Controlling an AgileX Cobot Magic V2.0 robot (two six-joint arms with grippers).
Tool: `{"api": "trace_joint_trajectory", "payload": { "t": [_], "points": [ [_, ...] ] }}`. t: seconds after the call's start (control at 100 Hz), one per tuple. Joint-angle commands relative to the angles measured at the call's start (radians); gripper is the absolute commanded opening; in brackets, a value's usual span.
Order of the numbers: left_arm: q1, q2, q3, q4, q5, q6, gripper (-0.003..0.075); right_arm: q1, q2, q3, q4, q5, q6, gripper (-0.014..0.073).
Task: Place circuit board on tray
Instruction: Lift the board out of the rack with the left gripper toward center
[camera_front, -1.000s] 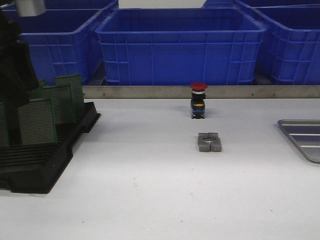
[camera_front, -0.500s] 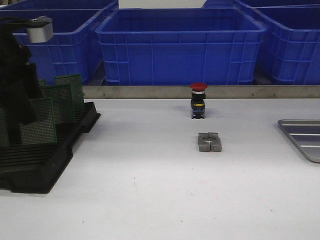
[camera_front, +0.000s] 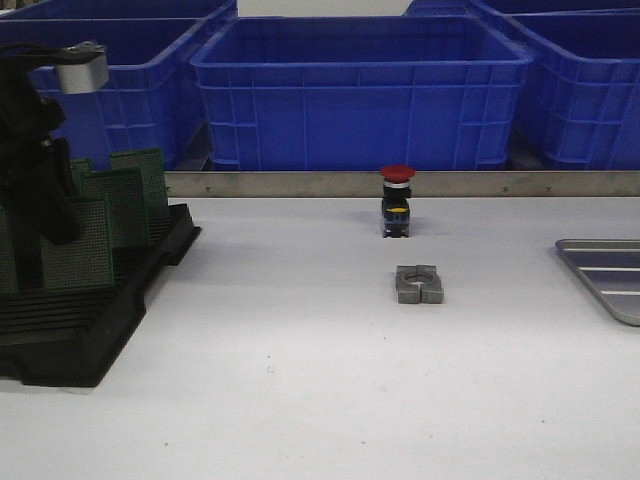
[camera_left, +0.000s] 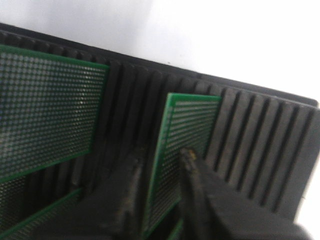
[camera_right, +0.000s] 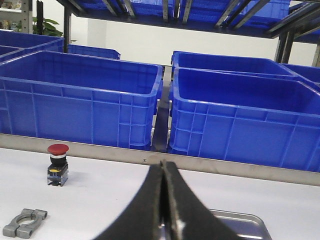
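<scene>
Several green circuit boards stand upright in a black slotted rack at the left. My left gripper is low over the rack and open. Its two fingers straddle the top edge of one board, one finger on each face. In the front view the dark left arm covers part of that front board. The silver tray lies at the right table edge and holds nothing that shows. My right gripper is shut and empty, raised in front of the tray.
A red push-button switch and a grey metal clamp block sit mid-table. Blue crates stand behind a metal rail along the back. Another board stands beside the straddled one.
My left arm has come down and slightly right over the rack, bringing its fingers around the front board. The boards, tray and other objects have not moved.
</scene>
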Motion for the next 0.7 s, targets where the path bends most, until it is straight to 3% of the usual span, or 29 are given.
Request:
{"api": "trace_joint_trajectory", "payload": {
  "t": [0.0,0.23,0.43,0.69],
  "points": [
    [0.000,-0.052,-0.028,-0.045,-0.019,-0.004,-0.0015,-0.006,-0.022,-0.012,-0.010,-0.075,-0.003,-0.0069],
    [0.000,-0.052,-0.072,-0.084,0.018,-0.006,-0.0018,-0.006,-0.022,-0.012,-0.010,-0.075,-0.003,-0.0069],
    [0.000,-0.052,-0.184,-0.099,0.204,-0.009,-0.0018,-0.006,-0.022,-0.012,-0.010,-0.075,-0.003,-0.0069],
    [-0.008,-0.134,-0.225,-0.157,0.202,-0.043,-0.0018,-0.006,-0.022,-0.012,-0.010,-0.075,-0.003,-0.0069]
  ]
}}
